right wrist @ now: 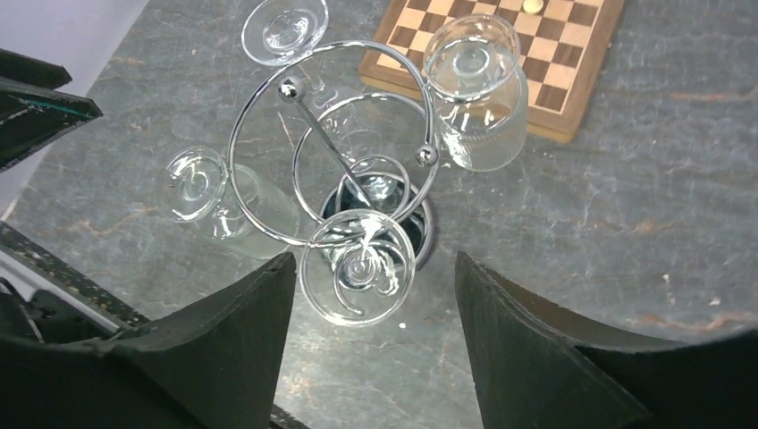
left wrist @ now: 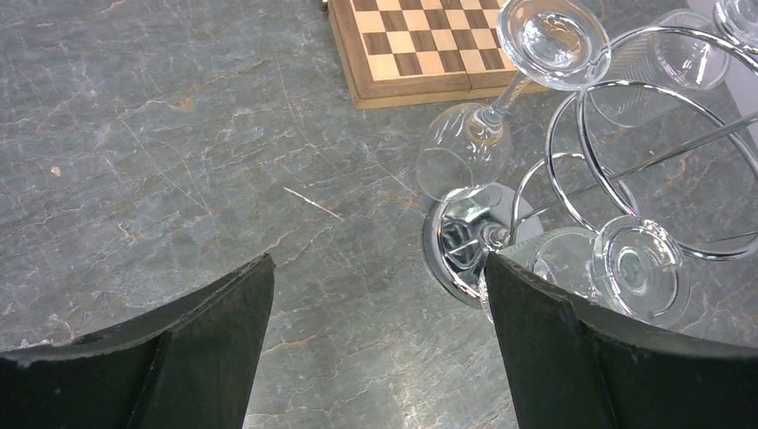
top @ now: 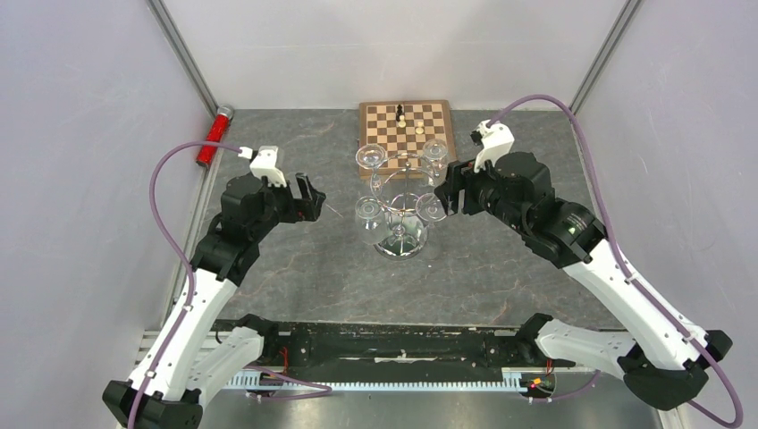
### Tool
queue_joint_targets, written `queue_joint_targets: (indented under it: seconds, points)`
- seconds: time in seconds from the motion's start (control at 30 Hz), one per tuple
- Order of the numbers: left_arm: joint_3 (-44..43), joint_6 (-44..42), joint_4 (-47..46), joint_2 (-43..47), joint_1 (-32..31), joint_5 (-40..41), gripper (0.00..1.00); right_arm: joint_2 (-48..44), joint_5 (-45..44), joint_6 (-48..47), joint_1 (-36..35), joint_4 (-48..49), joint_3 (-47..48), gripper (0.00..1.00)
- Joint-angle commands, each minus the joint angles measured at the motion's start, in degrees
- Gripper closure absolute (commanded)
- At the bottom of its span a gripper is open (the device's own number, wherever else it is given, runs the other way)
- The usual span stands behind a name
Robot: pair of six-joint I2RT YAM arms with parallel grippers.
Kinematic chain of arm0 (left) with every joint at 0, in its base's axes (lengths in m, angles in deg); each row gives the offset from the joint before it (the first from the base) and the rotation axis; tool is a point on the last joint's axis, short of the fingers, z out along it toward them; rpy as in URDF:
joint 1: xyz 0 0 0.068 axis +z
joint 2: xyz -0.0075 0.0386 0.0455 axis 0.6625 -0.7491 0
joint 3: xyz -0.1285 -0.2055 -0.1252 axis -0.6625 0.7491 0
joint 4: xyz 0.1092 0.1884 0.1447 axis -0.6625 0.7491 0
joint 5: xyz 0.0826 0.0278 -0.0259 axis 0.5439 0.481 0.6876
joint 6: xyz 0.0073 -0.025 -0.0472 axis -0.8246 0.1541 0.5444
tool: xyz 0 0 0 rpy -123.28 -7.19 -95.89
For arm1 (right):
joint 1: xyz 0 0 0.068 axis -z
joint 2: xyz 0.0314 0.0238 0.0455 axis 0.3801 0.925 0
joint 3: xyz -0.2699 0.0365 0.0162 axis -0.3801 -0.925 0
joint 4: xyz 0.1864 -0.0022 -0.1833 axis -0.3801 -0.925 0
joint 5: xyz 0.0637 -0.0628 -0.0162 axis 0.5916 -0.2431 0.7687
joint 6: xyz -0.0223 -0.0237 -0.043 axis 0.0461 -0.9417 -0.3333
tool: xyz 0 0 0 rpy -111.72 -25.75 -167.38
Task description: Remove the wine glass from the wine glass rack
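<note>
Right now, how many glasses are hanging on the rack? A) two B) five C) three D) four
D: the overhead view shows four hanging from the rack: the far-left glass, the far-right glass, the near-left glass and the near-right glass.
</note>
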Motion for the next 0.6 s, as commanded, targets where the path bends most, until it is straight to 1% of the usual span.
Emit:
queue_joint_targets:
  seconds: [0.0,0.17,0.3,0.4,0.57]
  points:
    - [0.4,2.7,-2.4,1.5,0.2,-0.8,0.07,-2.7,-1.5,8.8,-0.3,-0.9,-0.8,0.33]
    - [0.5,2.7,-2.3,1.8,0.2,-0.9,0.07,-4.5,-0.4,14.9,-0.2,-0.4,-5.1,0.35]
    - [0.5,2.7,-2.0,2.3,0.2,-0.3,0.07,-6.1,0.0,17.6,-0.3,-0.2,-8.2,0.35]
    - [0.6,2.7,-2.1,2.5,0.3,-0.2,0.07,-7.7,0.0,19.9,-0.2,0.9,-11.1,0.35]
    - [0.7,2.7,-2.0,2.6,0.4,0.0,0.07,-10.6,0.4,25.8,-0.3,4.9,-16.9,0.37]
